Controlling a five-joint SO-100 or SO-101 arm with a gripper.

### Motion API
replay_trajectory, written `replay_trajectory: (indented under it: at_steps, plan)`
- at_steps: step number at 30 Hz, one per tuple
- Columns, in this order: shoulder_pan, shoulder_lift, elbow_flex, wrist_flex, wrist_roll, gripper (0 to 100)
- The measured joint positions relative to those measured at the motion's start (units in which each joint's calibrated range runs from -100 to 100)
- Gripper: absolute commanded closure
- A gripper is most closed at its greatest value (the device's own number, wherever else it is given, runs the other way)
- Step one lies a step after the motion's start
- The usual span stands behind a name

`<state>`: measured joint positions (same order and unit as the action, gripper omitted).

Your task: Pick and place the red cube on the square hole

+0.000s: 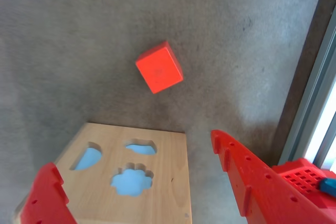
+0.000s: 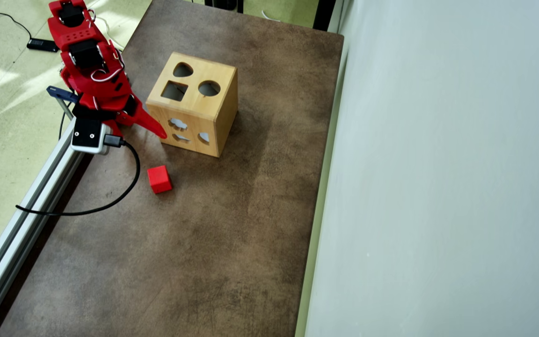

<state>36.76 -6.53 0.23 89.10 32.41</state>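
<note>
The red cube lies on the brown table, ahead of the gripper in the wrist view; in the overhead view the cube sits below the wooden shape-sorter box. The square hole is on the box's top face, beside a round hole and a teardrop hole. My red gripper is open and empty, with its jaws wide apart over the box's side face, which has a flower-shaped cutout and two other cutouts. In the overhead view the gripper is at the box's lower left corner, apart from the cube.
An aluminium rail runs along the table's left edge and also shows in the wrist view. A black cable loops above the table left of the cube. A pale wall borders the table on the right.
</note>
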Motion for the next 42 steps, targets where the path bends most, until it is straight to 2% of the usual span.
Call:
replay_trajectory:
  at_steps: [14, 23, 36, 42]
  plan:
    - [-0.6, 11.5, 0.0, -0.6, 0.2, 57]
    - [-4.4, 14.8, 0.0, -2.4, 0.5, 57]
    - [-4.7, 17.8, 0.0, -4.2, 10.2, 58]
    - [-4.7, 18.1, 0.0, -10.3, 13.8, 58]
